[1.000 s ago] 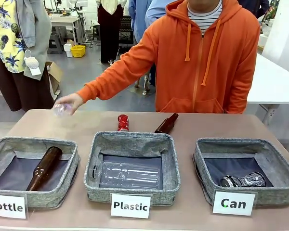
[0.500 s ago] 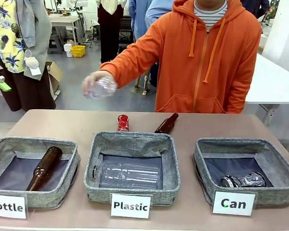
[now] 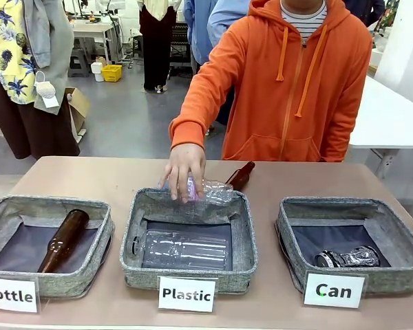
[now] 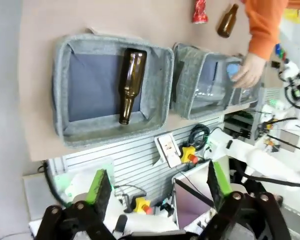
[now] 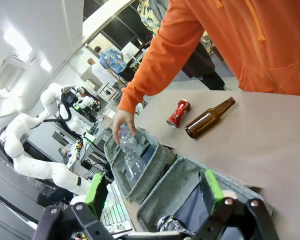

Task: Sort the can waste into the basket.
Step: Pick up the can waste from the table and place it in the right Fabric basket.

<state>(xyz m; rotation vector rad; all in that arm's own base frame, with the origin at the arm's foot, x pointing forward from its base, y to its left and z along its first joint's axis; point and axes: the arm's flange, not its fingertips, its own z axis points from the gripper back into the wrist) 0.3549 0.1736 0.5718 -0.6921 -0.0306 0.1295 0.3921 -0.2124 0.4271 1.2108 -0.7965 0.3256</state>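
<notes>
Red can (image 5: pixel 178 113) lies on table (image 5: pixel 250 145) behind Plastic basket (image 5: pixel 161 157), long axis across the basket row, beside brown bottle (image 5: pixel 207 120). Dark can (image 3: pixel 346 258) lies along Can basket's (image 3: pixel 284 237) front wall, silver top leftward. Bare tabletop beyond that basket. Left gripper (image 4: pixel 159 182), right gripper (image 5: pixel 154 190): jaws apart, empty.

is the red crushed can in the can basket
No, the red crushed metal can lies on the table beside the brown glass bottle.

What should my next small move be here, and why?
Probably start the open right pincer toward the red can, stopping short while the person's hand is near. That can lies on the table beyond the Plastic basket, outside the Can basket, which already holds the dark can. The hand holds a clear bottle over the Plastic basket, close beside it.
</notes>
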